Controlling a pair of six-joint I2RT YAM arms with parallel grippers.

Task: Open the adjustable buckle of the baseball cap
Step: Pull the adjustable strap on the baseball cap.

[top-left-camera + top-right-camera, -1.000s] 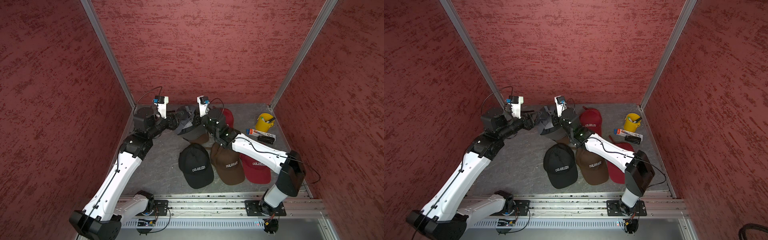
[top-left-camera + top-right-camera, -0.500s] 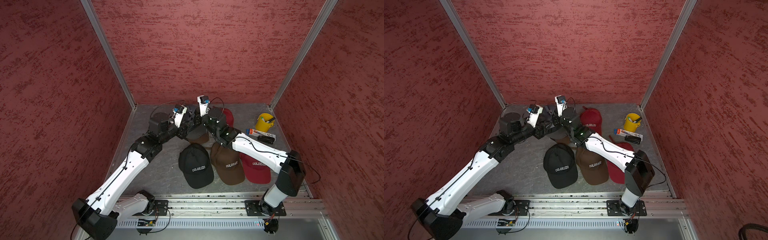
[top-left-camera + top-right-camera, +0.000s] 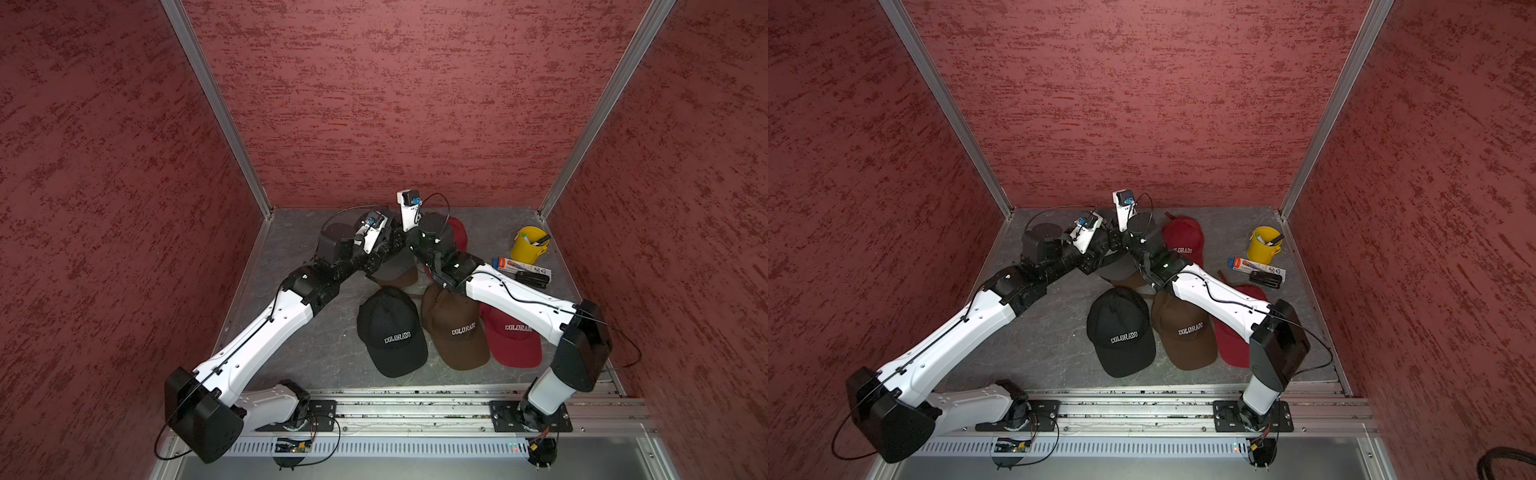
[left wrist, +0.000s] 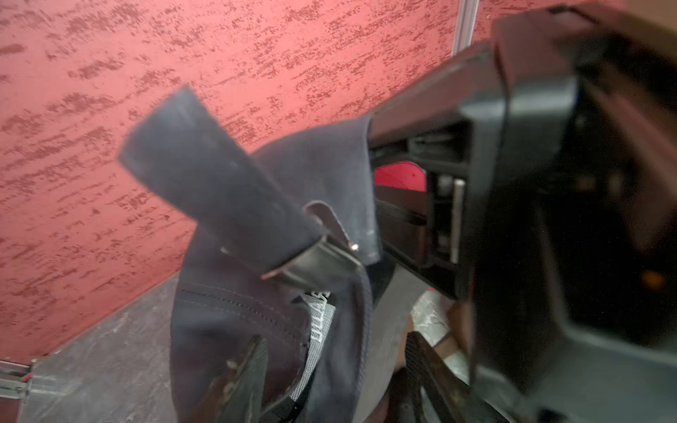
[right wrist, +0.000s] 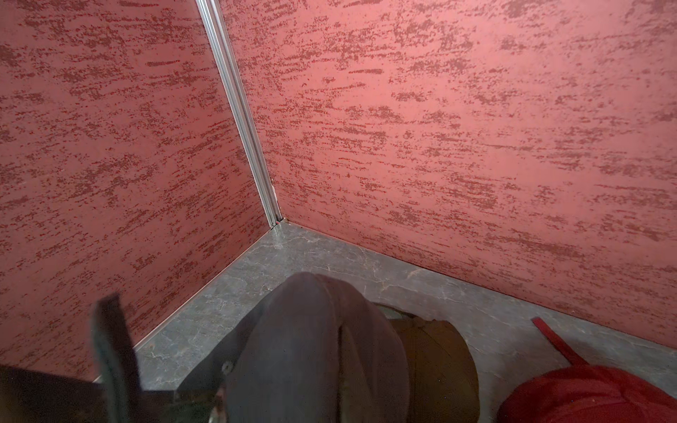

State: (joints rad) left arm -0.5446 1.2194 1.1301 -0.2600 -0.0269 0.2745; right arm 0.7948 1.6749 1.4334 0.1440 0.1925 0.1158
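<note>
A dark grey baseball cap [image 3: 395, 266] [image 3: 1119, 268] hangs at the back centre, held up by my right gripper [image 3: 405, 243] [image 3: 1121, 245], which is shut on its fabric. In the right wrist view the cap [image 5: 315, 348] covers that gripper's jaws. The left wrist view shows the cap's strap [image 4: 212, 183] sticking up through the metal buckle [image 4: 318, 256]. My left gripper [image 4: 337, 377] [image 3: 388, 245] is open just below the buckle, its fingers [image 4: 241, 377] on either side of the cap's rear edge. The right gripper's black body [image 4: 513, 164] is close beside it.
On the floor in front lie a black cap [image 3: 392, 332], a brown cap [image 3: 457, 328] and a red cap [image 3: 513, 332]. Another brown cap [image 3: 399, 280] lies under the held one, and a red cap [image 3: 459, 232] behind. A yellow bucket [image 3: 528, 245] and a box [image 3: 519, 266] stand at the right.
My left arm has swung from the back left over to the held cap and now has its fingers around the cap's rear edge. The right arm has stayed in place.
</note>
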